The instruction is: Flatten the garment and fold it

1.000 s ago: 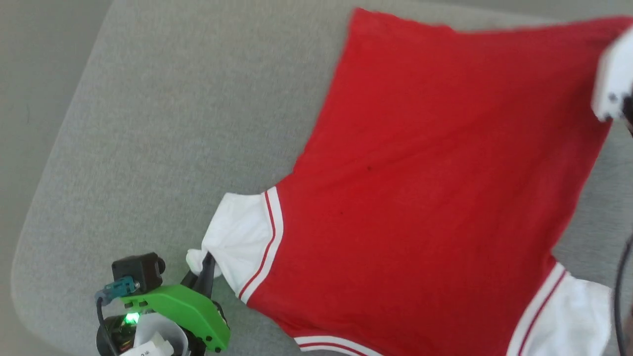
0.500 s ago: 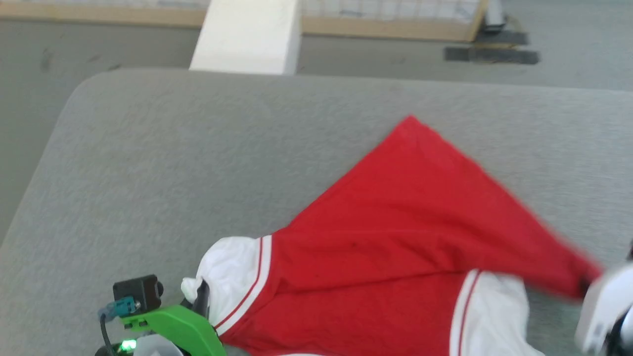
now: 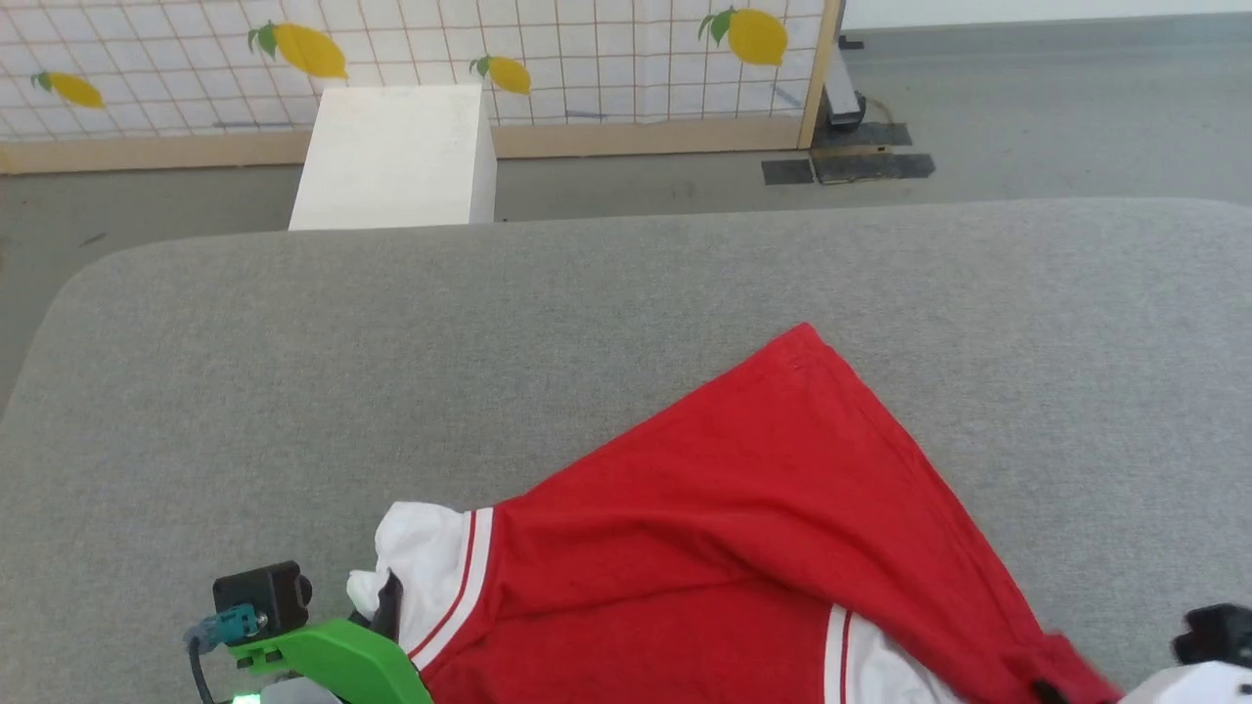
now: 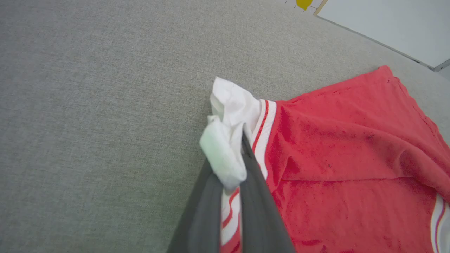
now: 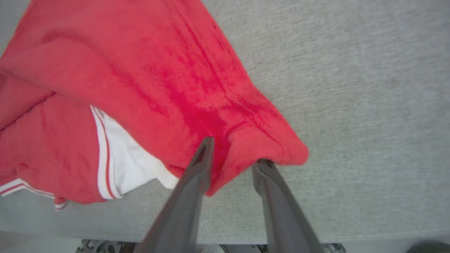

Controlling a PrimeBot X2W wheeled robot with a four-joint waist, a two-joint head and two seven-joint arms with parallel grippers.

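- The grey padded table (image 3: 587,323) has a long far edge and a round corner at the far left.
- There is a lot of bare grey table to the left of the red jersey (image 3: 743,548), behind it and to its right.
- In the right wrist view the near edge of the table runs just under the fingers, so there is little room on that side.
- Past the far edge is the floor, with a white box (image 3: 396,156) and a wall panel with lemons on it (image 3: 587,49).
- The jersey lies on the near part of the table, with one red corner pointing to the far side.
- Its red body is folded over itself, and a white sleeve (image 3: 861,665) peeks out from under the red flap.
- The left gripper (image 4: 228,165) is at the near left, and its fingers are closed tight.
- They pinch the other white sleeve (image 4: 232,105), and a bunch of white cloth sticks out over the tips.
- The right gripper (image 5: 235,151) is at the near right, and its fingers stand apart.
- A red hem corner (image 5: 267,140) lies loose between the two tips and touches them, but it is not pinched.
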